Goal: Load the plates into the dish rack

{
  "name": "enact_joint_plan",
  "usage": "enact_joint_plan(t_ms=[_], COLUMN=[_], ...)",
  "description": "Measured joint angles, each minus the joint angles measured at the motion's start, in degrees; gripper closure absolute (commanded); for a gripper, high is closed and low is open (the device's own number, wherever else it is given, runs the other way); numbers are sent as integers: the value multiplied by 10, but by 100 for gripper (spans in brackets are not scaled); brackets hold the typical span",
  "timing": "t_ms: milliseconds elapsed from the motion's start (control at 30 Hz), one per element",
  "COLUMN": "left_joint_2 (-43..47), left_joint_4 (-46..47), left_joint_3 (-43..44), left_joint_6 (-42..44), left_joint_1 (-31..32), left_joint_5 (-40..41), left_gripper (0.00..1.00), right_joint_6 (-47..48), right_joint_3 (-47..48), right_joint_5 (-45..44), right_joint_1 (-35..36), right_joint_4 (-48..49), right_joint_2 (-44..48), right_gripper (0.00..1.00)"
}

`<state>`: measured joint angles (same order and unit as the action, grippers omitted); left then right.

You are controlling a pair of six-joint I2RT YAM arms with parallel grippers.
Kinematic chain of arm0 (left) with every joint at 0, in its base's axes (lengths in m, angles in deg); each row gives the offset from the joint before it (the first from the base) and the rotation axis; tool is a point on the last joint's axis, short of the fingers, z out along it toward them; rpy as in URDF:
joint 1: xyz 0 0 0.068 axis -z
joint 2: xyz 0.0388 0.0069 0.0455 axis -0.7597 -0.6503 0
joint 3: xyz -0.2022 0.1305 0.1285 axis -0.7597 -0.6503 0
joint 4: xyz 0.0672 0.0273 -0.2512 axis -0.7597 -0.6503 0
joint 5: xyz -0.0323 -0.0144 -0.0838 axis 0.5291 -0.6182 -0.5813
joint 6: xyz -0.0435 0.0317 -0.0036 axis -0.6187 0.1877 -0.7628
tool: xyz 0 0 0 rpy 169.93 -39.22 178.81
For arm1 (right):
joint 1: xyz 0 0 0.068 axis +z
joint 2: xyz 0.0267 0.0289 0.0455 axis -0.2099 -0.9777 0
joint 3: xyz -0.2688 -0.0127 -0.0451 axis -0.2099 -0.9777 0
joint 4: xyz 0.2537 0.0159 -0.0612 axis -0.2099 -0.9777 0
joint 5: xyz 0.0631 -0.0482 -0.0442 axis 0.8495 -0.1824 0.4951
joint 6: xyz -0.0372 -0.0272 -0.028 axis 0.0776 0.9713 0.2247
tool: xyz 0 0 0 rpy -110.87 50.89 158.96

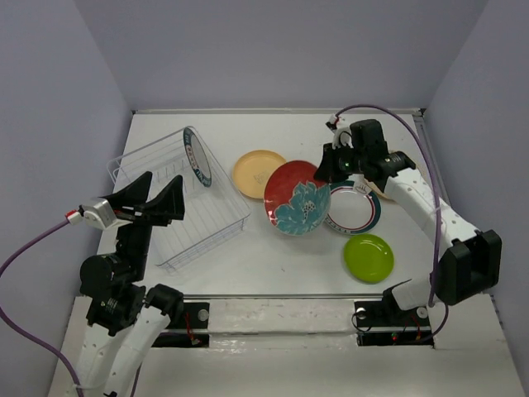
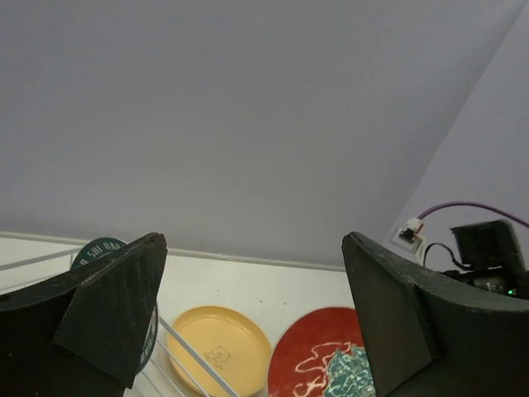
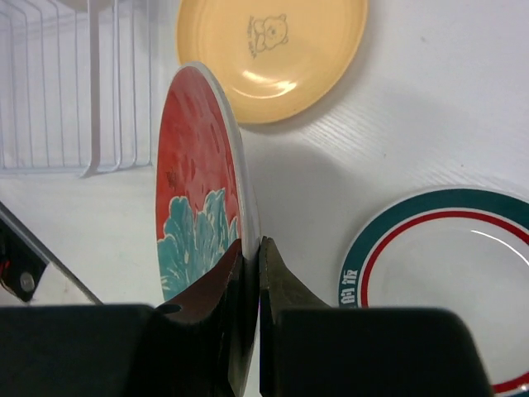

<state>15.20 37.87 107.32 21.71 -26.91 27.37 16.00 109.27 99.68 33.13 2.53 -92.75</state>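
Note:
My right gripper (image 1: 325, 175) (image 3: 252, 248) is shut on the rim of the red plate with the teal flower (image 1: 294, 201) (image 3: 194, 182), which stands tilted up on edge over the table. The orange-yellow plate (image 1: 258, 172) (image 3: 273, 50) lies flat just behind it. A white plate with a teal rim (image 1: 357, 208) (image 3: 446, 265) lies to its right, and the lime green plate (image 1: 369, 257) lies nearer the front. The dish rack (image 1: 186, 215) (image 3: 66, 91) is at the left, with another teal-rimmed plate (image 1: 197, 157) standing in it. My left gripper (image 1: 159, 201) (image 2: 256, 322) hangs open over the rack's near side, holding nothing.
Purple walls close in the white table at the back and on both sides. My right arm (image 1: 421, 203) reaches across the right half of the table. In the left wrist view the orange-yellow plate (image 2: 219, 347) and the red plate (image 2: 318, 356) show between the fingers.

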Motion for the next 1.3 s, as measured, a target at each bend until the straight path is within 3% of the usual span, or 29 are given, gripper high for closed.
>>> enact_joint_plan(t_ms=[133,367,600,833,1100,1300], left_joint_2=[-2,15,60,64,109,120], left_joint_4=[-1,-9,10,17,26,30], left_joint_3=[0,10,24,23,14,1], left_joint_6=[3,4,4,7,28,35], left_joint_1=[-7,-9,-9,-9,1,7], left_joint_5=[7,16,26,40,76,83], left_gripper=[1,1,1,1,1,1], right_joint_6=[-28,-79,-127,-145,-62,42], right_joint_3=[61,199,333,447,658,696], right_joint_5=[-64,-170,-247,-390,-520,-590], right_joint_1=[17,127,208,285,353,381], right_joint_4=[-28,-3,52,97,114,176], right_joint_2=[25,3,-129,-303,-501,-542], right_gripper=[93,93,93,93,93,93])
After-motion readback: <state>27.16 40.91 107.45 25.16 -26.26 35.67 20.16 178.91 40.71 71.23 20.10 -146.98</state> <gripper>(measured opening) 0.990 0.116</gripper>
